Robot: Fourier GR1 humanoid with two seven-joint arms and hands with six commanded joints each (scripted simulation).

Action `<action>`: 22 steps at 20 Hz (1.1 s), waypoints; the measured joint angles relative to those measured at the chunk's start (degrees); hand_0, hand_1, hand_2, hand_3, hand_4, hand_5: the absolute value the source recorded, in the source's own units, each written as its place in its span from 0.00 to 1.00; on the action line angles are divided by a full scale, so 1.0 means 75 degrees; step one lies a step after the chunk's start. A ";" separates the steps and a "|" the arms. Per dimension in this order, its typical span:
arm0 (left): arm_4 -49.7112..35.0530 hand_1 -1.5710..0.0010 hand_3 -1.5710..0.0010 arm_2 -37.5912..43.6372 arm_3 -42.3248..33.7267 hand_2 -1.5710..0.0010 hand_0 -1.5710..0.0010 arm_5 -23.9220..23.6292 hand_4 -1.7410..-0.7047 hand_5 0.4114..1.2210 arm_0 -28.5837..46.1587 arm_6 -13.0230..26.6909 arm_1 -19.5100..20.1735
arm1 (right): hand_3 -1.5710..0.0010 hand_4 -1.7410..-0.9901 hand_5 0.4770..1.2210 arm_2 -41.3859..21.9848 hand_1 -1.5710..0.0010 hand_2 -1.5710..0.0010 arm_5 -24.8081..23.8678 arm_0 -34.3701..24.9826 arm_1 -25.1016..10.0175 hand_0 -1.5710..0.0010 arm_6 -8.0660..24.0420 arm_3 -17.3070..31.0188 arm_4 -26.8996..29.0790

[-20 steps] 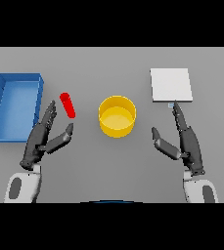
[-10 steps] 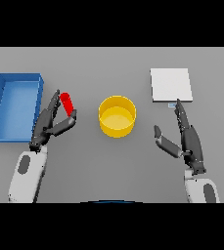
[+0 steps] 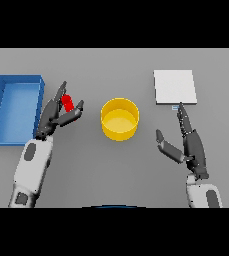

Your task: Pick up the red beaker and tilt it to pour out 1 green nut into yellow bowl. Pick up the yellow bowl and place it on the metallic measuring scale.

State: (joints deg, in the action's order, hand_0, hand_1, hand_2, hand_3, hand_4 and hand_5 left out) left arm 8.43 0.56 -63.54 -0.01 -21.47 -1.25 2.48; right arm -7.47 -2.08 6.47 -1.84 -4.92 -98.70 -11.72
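The red beaker [image 3: 67, 102] stands on the table left of the yellow bowl [image 3: 119, 119]. My left hand [image 3: 55, 115] has its straight fingers on the beaker's left and its thumb on the right, so the beaker sits in the gap, partly hidden. Whether anything touches it I cannot tell. The bowl sits mid-table and looks empty. The metallic measuring scale [image 3: 174, 86] is a pale square plate at the back right. My right hand [image 3: 187, 143] rests open below the scale, its fingertips near the scale's front edge.
A blue tray [image 3: 16, 106] with raised walls lies at the far left, just beside my left hand.
My left hand has moved forward and slightly right, bringing its fingers and thumb around the red beaker. The right hand has barely moved.
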 measured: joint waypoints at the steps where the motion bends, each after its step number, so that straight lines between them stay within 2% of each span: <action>1: 0.0020 1.00 1.00 0.0011 0.0075 1.00 1.00 -0.0003 0.41 0.37 -0.0102 0.0037 0.0022 | 1.00 0.56 0.28 0.0045 1.00 1.00 -0.0006 -0.0005 -0.0062 1.00 0.0068 -0.0061 0.0008; 3: -0.0041 1.00 1.00 0.0055 0.0254 1.00 1.00 0.0059 0.39 0.38 -0.0321 0.0072 -0.0006 | 1.00 0.57 0.28 0.0033 1.00 1.00 0.0025 0.0007 -0.0094 1.00 0.0075 -0.0123 0.0005; 6: -0.0067 1.00 1.00 0.0138 0.0617 0.98 1.00 0.0053 0.34 0.42 -0.0482 -0.0378 -0.0061 | 1.00 0.59 0.28 0.0099 1.00 1.00 0.0056 -0.0043 -0.0143 1.00 0.0206 -0.0066 0.0068; 7: -0.0046 0.95 0.95 0.0179 0.0746 0.92 0.95 -0.0098 0.31 0.44 -0.0610 -0.0385 -0.0154 | 1.00 0.60 0.28 0.0145 1.00 1.00 0.0011 -0.0140 -0.0149 1.00 0.0224 -0.0004 0.0060; 8: -0.0103 0.82 0.86 0.0240 0.0759 0.80 0.84 -0.0134 0.29 0.47 -0.0615 -0.0490 -0.0181 | 1.00 0.60 0.28 0.0101 1.00 1.00 0.0035 -0.0006 -0.0166 1.00 0.0050 -0.0028 0.0016; 10: -0.0174 0.55 0.55 0.0316 0.0768 0.54 0.57 -0.0280 0.29 0.66 -0.0621 -0.0360 -0.0310 | 1.00 0.61 0.28 0.0090 1.00 1.00 0.0042 -0.0087 -0.0175 1.00 0.0114 -0.0027 -0.0002; 12: 0.0088 0.35 0.35 0.0273 0.0914 0.35 0.36 -0.0644 0.29 0.78 -0.0713 -0.0350 -0.0349 | 1.00 0.61 0.28 0.0047 1.00 1.00 0.0053 -0.0041 -0.0124 1.00 0.0109 0.0002 -0.0010; 13: 0.0197 0.28 0.28 0.0266 0.0951 0.28 0.29 -0.0699 0.29 0.83 -0.0708 -0.0516 -0.0322 | 1.00 0.60 0.28 0.0081 1.00 1.00 0.0056 -0.0020 -0.0143 1.00 0.0118 -0.0008 0.0026; 15: 0.0236 0.18 0.18 0.0297 0.1020 0.18 0.19 -0.0685 0.28 0.89 -0.0699 -0.0854 -0.0403 | 1.00 0.60 0.28 0.0048 1.00 1.00 0.0026 -0.0072 -0.0092 1.00 0.0135 0.0039 -0.0015; 17: 0.0334 0.12 0.12 0.0332 0.1141 0.11 0.12 -0.0834 0.18 0.89 -0.0815 -0.0934 -0.0518 | 1.00 0.58 0.28 0.0110 1.00 1.00 0.0004 -0.0168 -0.0112 1.00 0.0133 0.0153 0.0000; 18: 0.0264 0.09 0.09 0.0350 0.1095 0.09 0.10 -0.0870 0.15 0.88 -0.0763 -0.1050 -0.0515 | 1.00 0.59 0.28 0.0112 1.00 1.00 0.0057 -0.0152 -0.0121 1.00 -0.0008 0.0106 0.0068; 19: 0.0171 0.07 0.07 0.0367 0.1104 0.07 0.08 -0.0856 0.12 0.87 -0.0786 -0.1127 -0.0504 | 1.00 0.60 0.27 0.0076 1.00 1.00 0.0068 -0.0190 -0.0131 1.00 0.0060 0.0113 0.0017; 22: 0.0022 0.04 0.04 0.0324 0.0889 0.04 0.04 -0.0903 0.06 0.85 -0.0837 -0.1084 -0.0397 | 1.00 0.64 0.26 0.0022 1.00 1.00 0.0051 -0.0202 -0.0143 1.00 -0.0111 0.0200 -0.0102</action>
State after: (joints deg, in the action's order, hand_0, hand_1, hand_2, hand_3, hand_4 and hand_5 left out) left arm 8.59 2.98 -56.87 -6.78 -27.74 -9.38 -0.49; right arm -7.30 -1.70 4.95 -2.91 -5.75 -97.20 -12.48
